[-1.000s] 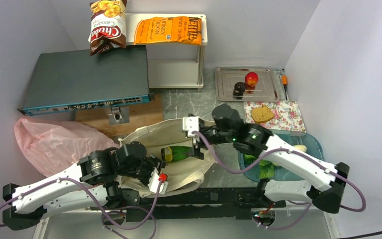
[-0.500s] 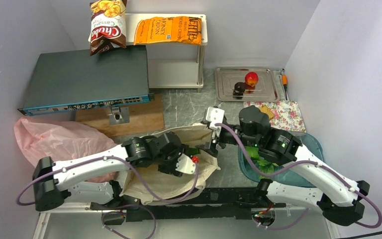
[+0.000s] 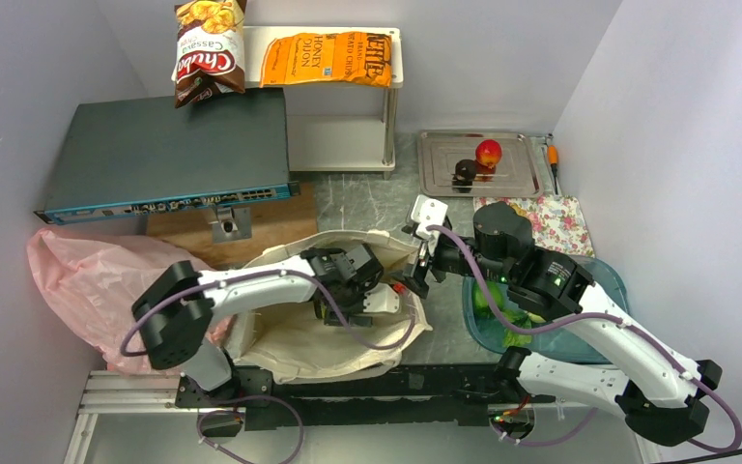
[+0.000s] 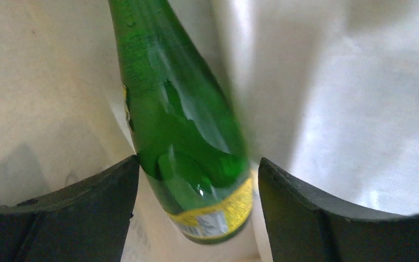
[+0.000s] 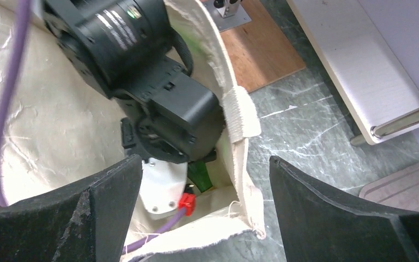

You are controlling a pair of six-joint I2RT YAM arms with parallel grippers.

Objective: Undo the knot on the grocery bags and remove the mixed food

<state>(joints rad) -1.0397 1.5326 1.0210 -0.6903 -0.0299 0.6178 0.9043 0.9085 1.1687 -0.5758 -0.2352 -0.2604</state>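
The beige tote point(image 3: 299, 338) lies open at the near middle of the table. My left gripper point(image 3: 340, 307) reaches down inside it. In the left wrist view, the left gripper point(image 4: 197, 161) is open and straddles the green bottle point(image 4: 185, 142) with the yellow label; a gap shows on the right side. My right gripper point(image 5: 204, 159) is open just above the tote's right rim point(image 5: 240, 117), touching nothing. The pink plastic bag point(image 3: 87, 275) lies crumpled at the left, and I cannot make out its knot. Two chip bags point(image 3: 208, 48) point(image 3: 328, 58) rest on the shelf. A red fruit point(image 3: 488, 152) sits on the metal tray point(image 3: 522, 174).
A dark flat box point(image 3: 164, 155) fills the back left, with a wooden board point(image 3: 280, 227) in front of it. A white shelf point(image 3: 348, 135) stands at the back. A floral napkin point(image 3: 560, 222) and a blue dish point(image 3: 609, 280) holding greens point(image 3: 502, 324) lie under my right arm.
My left arm has swung right and deeper into the tote, and its jaws have widened around the bottle. My right arm has drawn back to the tote's right rim, still open.
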